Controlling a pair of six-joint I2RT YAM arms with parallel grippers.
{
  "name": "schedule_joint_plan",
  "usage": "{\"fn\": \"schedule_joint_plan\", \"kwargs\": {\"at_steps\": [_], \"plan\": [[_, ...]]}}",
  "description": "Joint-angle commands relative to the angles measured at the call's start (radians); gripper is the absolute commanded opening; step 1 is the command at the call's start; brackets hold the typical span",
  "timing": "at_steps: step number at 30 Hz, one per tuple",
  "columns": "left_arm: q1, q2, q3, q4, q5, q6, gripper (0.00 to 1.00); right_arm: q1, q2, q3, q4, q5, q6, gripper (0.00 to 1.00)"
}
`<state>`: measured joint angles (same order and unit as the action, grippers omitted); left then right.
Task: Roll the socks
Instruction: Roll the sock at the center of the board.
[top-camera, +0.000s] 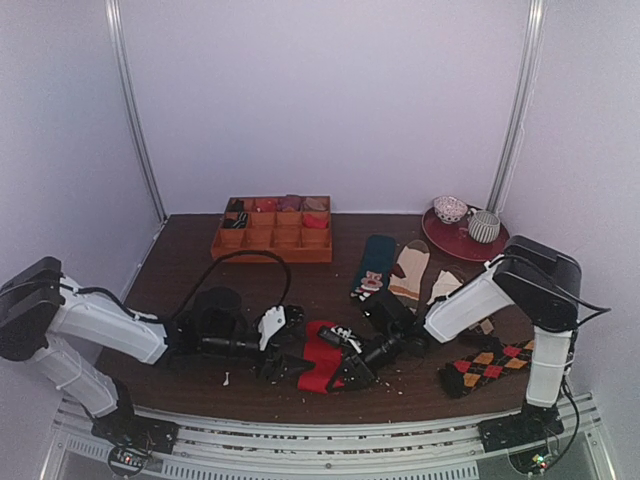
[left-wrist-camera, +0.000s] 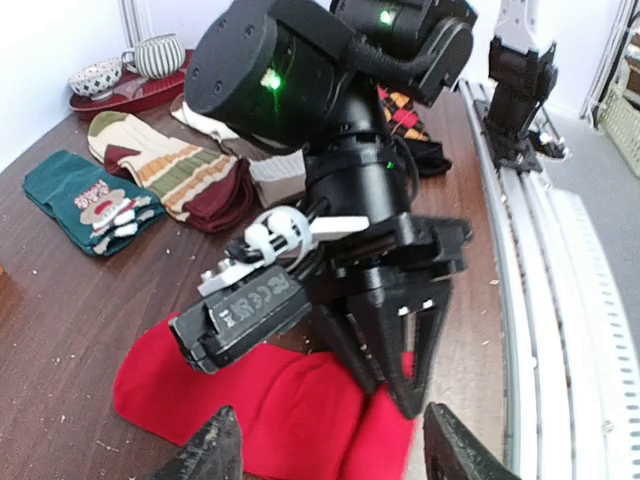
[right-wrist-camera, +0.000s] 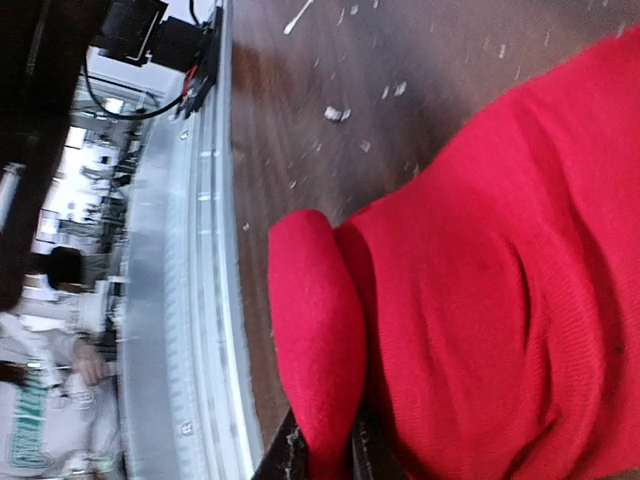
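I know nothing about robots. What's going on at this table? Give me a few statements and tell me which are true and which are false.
1. The right gripper pinches an edge of the red socks. True.
2. The left gripper is clamped on the red socks. False: its fingers stand wide apart and hold nothing.
3. The teal bear sock is rolled into a bundle. False: it lies flat on the table.
4. A bowl and a striped mug sit on the red plate. True.
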<state>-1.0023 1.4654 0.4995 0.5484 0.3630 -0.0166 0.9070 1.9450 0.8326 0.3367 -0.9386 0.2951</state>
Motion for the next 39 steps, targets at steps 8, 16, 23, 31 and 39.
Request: {"fn": "schedule_joint_plan", "kwargs": {"at_steps": [8, 16, 23, 31, 39], "plan": [[-0.018, 0.186, 0.004, 0.17, 0.143, 0.064, 0.55, -0.038, 0.11, 0.0, -0.116, -0.093, 0.141, 0.12], [-0.047, 0.232, -0.023, 0.154, 0.177, 0.01, 0.5, -0.058, 0.132, 0.018, -0.116, -0.091, 0.159, 0.12], [-0.053, 0.296, -0.022, 0.123, 0.154, -0.004, 0.49, -0.067, 0.129, 0.014, -0.133, -0.082, 0.144, 0.12], [-0.053, 0.344, 0.008, 0.12, 0.151, -0.012, 0.36, -0.069, 0.13, 0.005, -0.127, -0.081, 0.145, 0.12], [-0.058, 0.245, -0.091, 0.225, 0.018, -0.02, 0.71, -0.07, 0.134, 0.0, -0.12, -0.084, 0.146, 0.12]]}}
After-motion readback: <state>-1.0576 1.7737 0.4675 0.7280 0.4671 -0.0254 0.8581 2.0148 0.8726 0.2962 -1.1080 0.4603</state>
